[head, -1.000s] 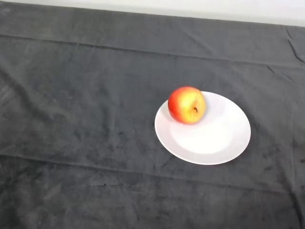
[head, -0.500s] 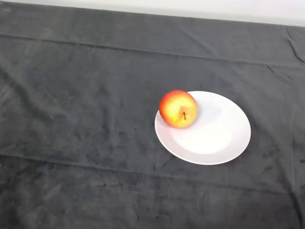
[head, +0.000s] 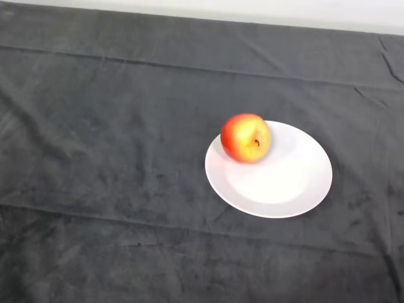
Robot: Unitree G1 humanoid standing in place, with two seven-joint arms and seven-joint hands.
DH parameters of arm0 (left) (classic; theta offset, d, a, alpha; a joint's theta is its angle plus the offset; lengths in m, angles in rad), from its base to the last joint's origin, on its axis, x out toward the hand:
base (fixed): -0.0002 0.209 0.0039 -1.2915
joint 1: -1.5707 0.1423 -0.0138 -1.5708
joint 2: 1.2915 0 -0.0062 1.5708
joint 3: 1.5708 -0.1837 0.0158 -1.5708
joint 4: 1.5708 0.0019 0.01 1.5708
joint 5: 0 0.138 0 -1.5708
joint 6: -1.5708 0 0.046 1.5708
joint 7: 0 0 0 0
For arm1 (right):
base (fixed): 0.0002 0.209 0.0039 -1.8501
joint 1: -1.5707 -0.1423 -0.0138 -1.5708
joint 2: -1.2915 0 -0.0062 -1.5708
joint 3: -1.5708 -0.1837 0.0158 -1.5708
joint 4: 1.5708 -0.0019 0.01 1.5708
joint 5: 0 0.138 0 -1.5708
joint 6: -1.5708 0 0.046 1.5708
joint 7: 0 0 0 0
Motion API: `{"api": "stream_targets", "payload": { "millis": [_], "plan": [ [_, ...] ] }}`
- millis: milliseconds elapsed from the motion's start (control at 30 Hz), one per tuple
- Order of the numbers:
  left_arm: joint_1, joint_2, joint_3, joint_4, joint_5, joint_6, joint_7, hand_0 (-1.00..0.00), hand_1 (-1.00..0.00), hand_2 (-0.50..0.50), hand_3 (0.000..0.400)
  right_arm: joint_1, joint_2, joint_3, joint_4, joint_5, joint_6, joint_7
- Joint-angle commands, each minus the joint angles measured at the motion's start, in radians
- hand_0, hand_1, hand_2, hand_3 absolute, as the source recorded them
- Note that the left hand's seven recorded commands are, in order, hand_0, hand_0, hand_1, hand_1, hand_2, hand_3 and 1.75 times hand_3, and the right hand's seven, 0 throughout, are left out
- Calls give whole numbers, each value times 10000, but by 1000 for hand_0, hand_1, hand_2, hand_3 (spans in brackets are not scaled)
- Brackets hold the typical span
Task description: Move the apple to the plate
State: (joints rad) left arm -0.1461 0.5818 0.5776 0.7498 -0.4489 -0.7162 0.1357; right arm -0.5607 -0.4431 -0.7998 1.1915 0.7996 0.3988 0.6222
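Note:
A red and yellow apple rests on the upper left part of a round white plate, over its rim, with its stem facing the camera. The plate lies on the dark cloth right of the table's middle.
The dark grey cloth covers the whole table, with creases running across it. A pale strip of wall runs along the far edge.
The apple rocked on the plate's left rim: it rolled left and toward me half a second ago, then back right to about where it was.

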Motion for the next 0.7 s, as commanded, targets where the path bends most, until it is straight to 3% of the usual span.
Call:
{"api": "stream_targets", "payload": {
  "millis": [33, 700],
  "plan": [
    [-372, -119, 435, 273, 169, 123, -84, 0, 0, 0, 0, -79, -250, -130, 72, -35, 32, 11],
    [-435, -179, 610, 294, 301, 166, -186, 0, 0, 0, 0, -78, -250, -130, 71, -36, 32, 10]
  ]
}}
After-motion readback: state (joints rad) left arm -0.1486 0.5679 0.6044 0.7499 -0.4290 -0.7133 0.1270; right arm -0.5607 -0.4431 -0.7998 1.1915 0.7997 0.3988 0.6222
